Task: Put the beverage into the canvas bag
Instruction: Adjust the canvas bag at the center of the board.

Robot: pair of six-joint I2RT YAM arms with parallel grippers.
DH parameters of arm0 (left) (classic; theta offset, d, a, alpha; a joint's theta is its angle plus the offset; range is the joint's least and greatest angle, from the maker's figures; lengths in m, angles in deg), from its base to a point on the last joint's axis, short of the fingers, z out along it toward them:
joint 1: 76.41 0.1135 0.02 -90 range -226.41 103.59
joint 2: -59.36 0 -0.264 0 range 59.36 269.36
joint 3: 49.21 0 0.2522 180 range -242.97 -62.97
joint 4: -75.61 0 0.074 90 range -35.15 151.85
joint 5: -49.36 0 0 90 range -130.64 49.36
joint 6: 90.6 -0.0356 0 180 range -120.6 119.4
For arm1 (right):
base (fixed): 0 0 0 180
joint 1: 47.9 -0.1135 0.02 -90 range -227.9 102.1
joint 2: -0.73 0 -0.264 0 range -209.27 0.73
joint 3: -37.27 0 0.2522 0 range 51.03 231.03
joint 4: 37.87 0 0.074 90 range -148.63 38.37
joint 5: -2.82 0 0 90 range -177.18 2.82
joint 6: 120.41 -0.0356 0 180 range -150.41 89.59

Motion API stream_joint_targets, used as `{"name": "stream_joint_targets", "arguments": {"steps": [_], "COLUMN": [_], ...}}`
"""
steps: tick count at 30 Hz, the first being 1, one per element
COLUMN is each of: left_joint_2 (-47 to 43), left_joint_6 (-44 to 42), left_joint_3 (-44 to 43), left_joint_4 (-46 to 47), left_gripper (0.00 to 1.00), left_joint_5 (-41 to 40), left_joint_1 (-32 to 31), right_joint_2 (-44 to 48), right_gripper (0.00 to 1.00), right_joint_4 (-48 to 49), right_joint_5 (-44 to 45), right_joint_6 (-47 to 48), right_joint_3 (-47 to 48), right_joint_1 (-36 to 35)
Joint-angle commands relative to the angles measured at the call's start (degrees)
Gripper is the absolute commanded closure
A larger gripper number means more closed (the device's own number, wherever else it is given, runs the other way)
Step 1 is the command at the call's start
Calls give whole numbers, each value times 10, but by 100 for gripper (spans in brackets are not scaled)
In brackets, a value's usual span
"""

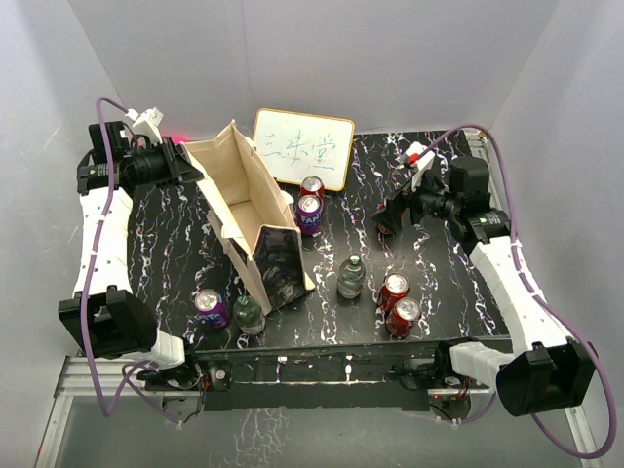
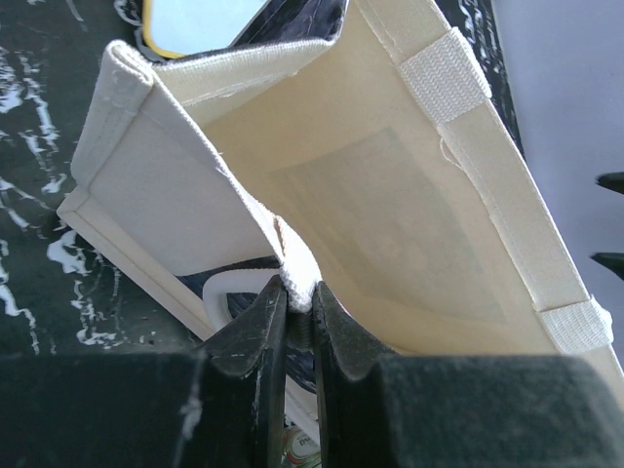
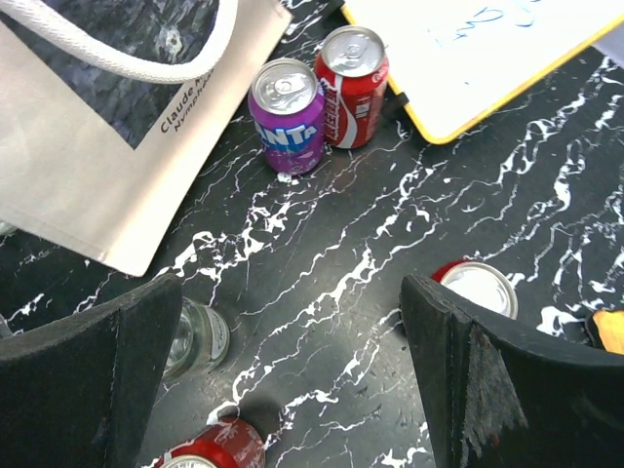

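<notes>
Basically nothing is bagged yet, judging by what shows.

Top view: the canvas bag (image 1: 252,210) stands open mid-desk (image 1: 439,185). The left hand (image 1: 198,168) is at its far-left rim. The right hand (image 1: 390,216) hovers to the bag's right and carries nothing. A purple Fanta can (image 1: 308,214) and a red cola can (image 1: 312,187) stand just beside the bag's right wall, with a whiteboard (image 1: 304,146) behind the bag. A green bottle (image 1: 351,278) and a pair of red cans (image 1: 394,290) sit right-front of the bag. A second purple can (image 1: 212,307) and a small bottle (image 1: 249,315) are at its near end.

Left wrist view: the hand is pinched narrow on the bag's rim hem, holding the mouth open. The visible interior has no drink.

Right wrist view: the hand is wide, with nothing between the fingers. The Fanta and cola stand ahead, side by side at the bag's foot.

Left to do, I'd say: grab a drink, lift it over the rim, release. Likely in the way are the tall bag wall, the handle loop, and the cola tight against the Fanta.
</notes>
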Motion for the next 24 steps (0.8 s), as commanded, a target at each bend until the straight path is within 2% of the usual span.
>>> {"name": "stream_joint_targets", "arguments": {"steps": [1, 6, 9, 11, 13, 16, 19, 20, 24], "left_joint_2": [-7, 20, 35, 42, 45, 30, -10, -33, -106], "left_joint_6": [7, -22, -44, -60, -79, -104, -124, -133, -209], "left_joint_3": [-11, -51, -69, -81, -96, -101, -90, -87, -70], "left_joint_4": [2, -15, -25, -36, -52, -63, -55, -56, -108], "left_gripper": [100, 99, 92, 80, 63, 32, 6, 3, 3], "left_joint_5": [34, -6, -13, -13, -15, -36, -64, -69, -83], "left_joint_1": [-3, -3, -3, -4, -4, -4, -4, -4, -4], "right_joint_2": [-26, -47, -48, -43, -34, -17, -1, 3, 17], "right_gripper": [2, 2, 2, 2, 2, 2, 2, 2, 2], "right_joint_4": [66, 78, 85, 89, 93, 97, 96, 94, 86], "right_joint_5": [38, 60, 74, 78, 80, 86, 92, 92, 96], "right_joint_6": [16, 9, 6, 3, 0, -2, -2, -3, -2], "right_joint_3": [-4, -4, -17, -29, -41, -55, -61, -62, -66], "right_joint_1": [-41, -74, -90, -96, -99, -99, -99, -99, -99]}}
